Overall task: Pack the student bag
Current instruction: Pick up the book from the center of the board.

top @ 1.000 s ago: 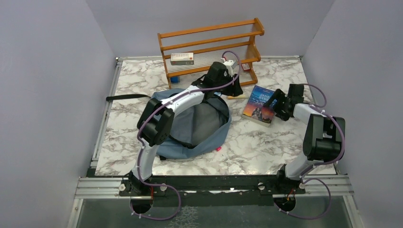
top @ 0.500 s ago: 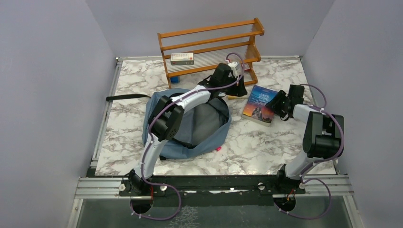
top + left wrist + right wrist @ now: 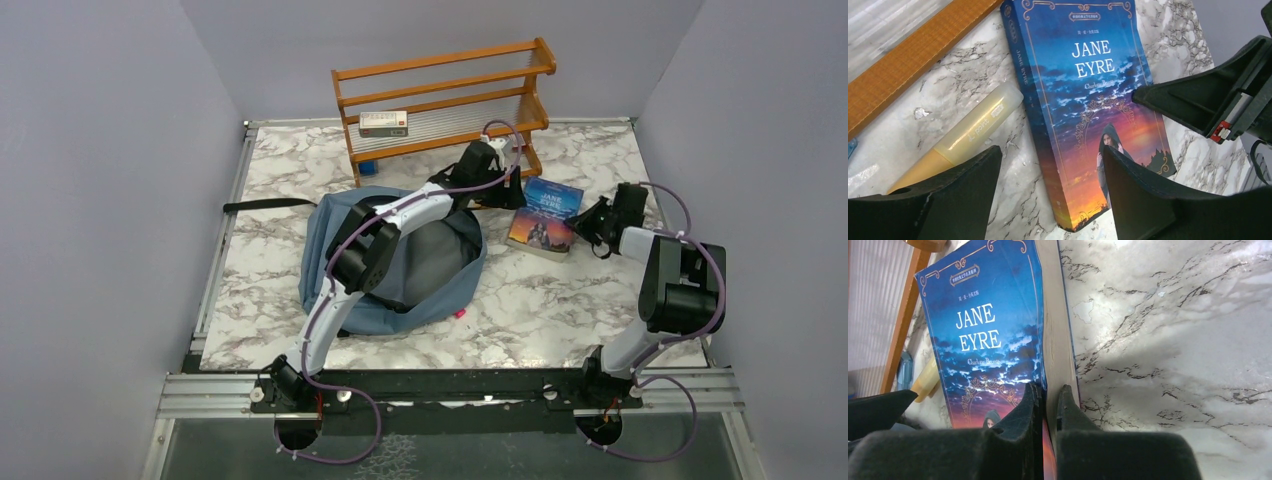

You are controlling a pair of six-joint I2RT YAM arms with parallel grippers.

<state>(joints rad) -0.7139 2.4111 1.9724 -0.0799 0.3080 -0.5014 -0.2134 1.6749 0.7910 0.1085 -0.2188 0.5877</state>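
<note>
Marbled surface [image 3: 560, 300] is carrying the blue bag [image 3: 316, 240] left of centre in the overhead view. It is lying flat with its mouth gaping, presumably to receive the book [image 3: 543, 213] lying just to its right. Right hand [image 3: 1048, 405] is pinching the book's cover edge, clamped nearly closed, likely for lifting; left hand [image 3: 1048, 152] is hovering spread over the spine side, gripping nothing. Only the wrist views are showing that pinch and a pale tube [image 3: 975, 132] beside the spine; only the overhead is showing the bag and wooden rack [image 3: 445, 95] in full.
</note>
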